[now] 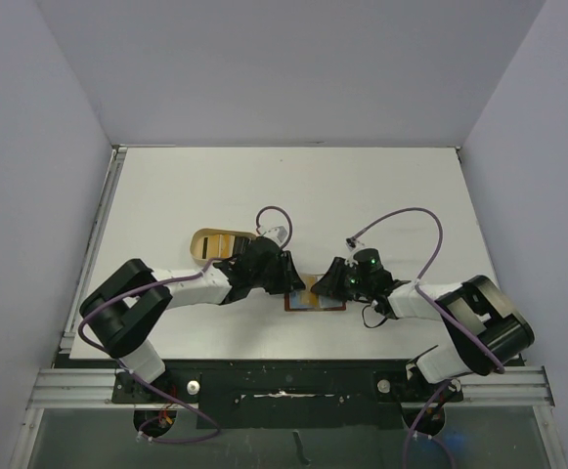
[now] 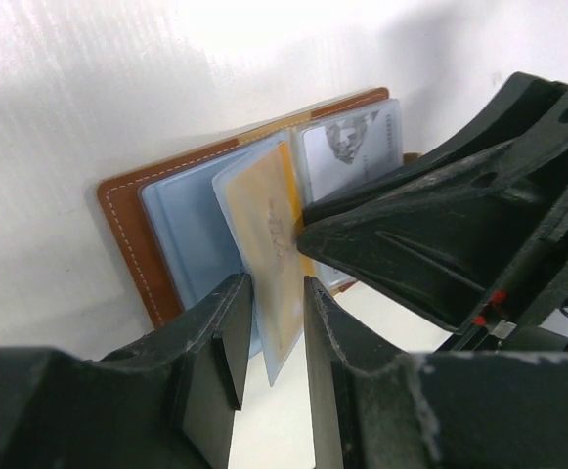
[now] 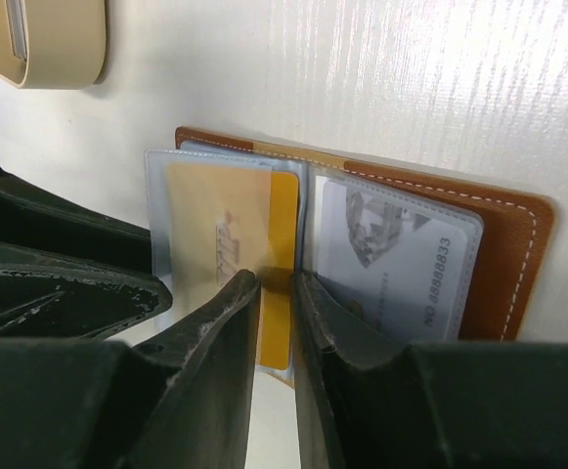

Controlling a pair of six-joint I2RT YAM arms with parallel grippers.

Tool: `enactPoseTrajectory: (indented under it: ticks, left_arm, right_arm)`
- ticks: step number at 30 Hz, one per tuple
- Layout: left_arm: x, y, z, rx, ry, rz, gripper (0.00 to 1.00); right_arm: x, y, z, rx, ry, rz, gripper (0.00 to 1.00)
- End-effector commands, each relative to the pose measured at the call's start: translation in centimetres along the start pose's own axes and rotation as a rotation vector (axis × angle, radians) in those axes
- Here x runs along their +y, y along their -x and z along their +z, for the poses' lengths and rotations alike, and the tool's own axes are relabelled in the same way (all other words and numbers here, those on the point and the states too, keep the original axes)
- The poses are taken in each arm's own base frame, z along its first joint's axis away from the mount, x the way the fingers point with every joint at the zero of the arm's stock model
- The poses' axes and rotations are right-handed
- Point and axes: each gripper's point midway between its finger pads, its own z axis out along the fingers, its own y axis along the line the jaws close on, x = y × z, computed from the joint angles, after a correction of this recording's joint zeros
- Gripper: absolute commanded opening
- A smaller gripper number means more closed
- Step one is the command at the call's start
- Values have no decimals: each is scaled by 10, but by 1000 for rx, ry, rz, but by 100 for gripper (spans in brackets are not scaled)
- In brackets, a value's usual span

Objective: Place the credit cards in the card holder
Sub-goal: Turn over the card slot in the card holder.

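Nearest the left wrist camera, the left gripper is standing with its jaws only narrowly apart. A clear sleeve is hanging down into the gap, but I cannot tell whether the jaws are actually pressing on it. That sleeve is carrying a yellow card and is tilting up off the open card holder, whose brown stitched leather is lying flat on the white counter.

The right gripper is reaching in from the opposite side, its jaws nearly together and opening at the edge of the yellow card. In the holder's other half, a white card printed with a number is sitting inside its own clear pocket.

In the overhead view the two grippers are meeting over the holder near the counter's front edge. A tan tray with rounded ends is lying just beyond the left gripper.
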Motion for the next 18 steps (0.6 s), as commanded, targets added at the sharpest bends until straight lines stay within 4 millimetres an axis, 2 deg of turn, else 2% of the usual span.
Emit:
enactPoseTrajectory:
  ticks: [1, 10, 18]
  left_arm:
    - [-60, 23, -14, -72, -219, 11, 26]
    - [-73, 21, -13, -64, -278, 10, 26]
    - [-75, 14, -7, -38, -282, 25, 26]
  right_arm:
    - [6, -18, -6, 60, 36, -5, 22]
    - [8, -14, -12, 23, 34, -8, 22]
    - [2, 12, -40, -111, -82, -56, 33]
